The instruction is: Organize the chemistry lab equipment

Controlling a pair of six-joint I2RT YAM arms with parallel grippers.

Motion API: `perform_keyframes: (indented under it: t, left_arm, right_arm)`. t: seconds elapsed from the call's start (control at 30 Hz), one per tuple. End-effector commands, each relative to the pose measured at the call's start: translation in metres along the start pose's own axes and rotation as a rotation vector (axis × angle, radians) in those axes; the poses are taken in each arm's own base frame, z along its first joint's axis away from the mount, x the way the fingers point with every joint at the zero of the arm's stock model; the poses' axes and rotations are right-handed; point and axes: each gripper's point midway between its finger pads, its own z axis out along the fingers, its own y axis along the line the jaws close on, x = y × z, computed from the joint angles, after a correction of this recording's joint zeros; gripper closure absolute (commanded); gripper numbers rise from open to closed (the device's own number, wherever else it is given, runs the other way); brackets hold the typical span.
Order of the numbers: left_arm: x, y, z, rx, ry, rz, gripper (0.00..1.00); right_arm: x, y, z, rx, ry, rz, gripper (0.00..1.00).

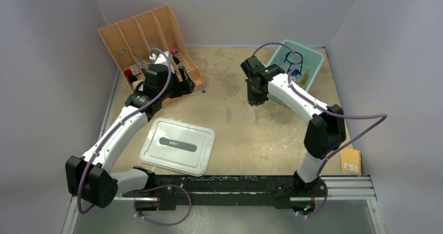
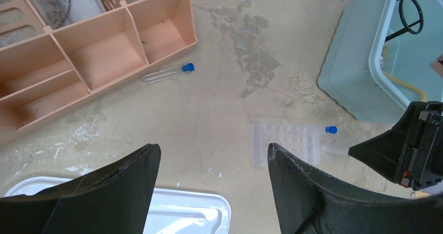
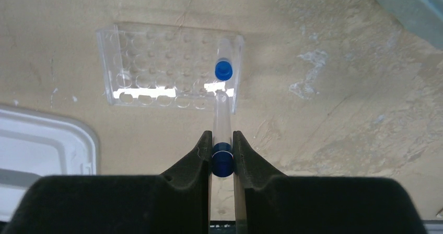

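Clear, glossy plastic is seen in the tube rack (image 3: 167, 67) and the blue-capped tube (image 3: 222, 121). The tabletop (image 3: 339, 114) is shown matt, rough and stained. Smooth plastic is noted on the peach organizer (image 2: 104, 56).

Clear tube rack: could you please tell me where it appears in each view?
Top external: too faint to pick out, by the right gripper.
Left wrist: rack lower centre-right.
Right wrist: upper left-centre.
Shared landmark: white lid, to its lower left.
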Motion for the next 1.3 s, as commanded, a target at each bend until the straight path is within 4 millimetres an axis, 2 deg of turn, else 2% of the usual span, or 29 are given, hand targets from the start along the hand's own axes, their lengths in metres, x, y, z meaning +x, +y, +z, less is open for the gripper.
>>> perform_keyframes:
  t: [0.0, 0.13, 0.37, 0.9, 1.0, 1.2, 1.27]
  left_arm:
    - [-0.008, -0.003, -0.005, 0.000, -0.040, 0.033, 0.26]
    - [-0.007, -0.004, -0.003, -0.004, -0.033, 0.050, 0.26]
    - [-0.005, -0.004, -0.001, -0.016, -0.028, 0.066, 0.27]
    - [-0.005, -0.005, 0.000, -0.017, -0.027, 0.065, 0.27]
    - [-0.005, -0.005, 0.000, -0.016, -0.028, 0.065, 0.27]
    - [-0.008, -0.009, -0.002, -0.004, -0.034, 0.055, 0.27]
    - [-0.008, -0.010, -0.002, -0.001, -0.034, 0.052, 0.27]
  right_arm:
    - [-0.016, -0.005, -0.003, 0.042, -0.084, 0.046, 0.99]
    - [-0.021, 0.002, 0.004, 0.021, -0.092, 0.056, 0.99]
    - [-0.017, 0.007, 0.016, 0.028, -0.056, 0.049, 0.99]
    - [-0.009, 0.007, 0.034, 0.063, 0.006, 0.032, 0.98]
    - [-0.007, 0.007, 0.036, 0.068, 0.015, 0.037, 0.95]
    - [-0.008, 0.007, 0.037, 0.069, 0.016, 0.044, 0.80]
    - [-0.009, 0.008, 0.036, 0.065, 0.014, 0.046, 0.77]
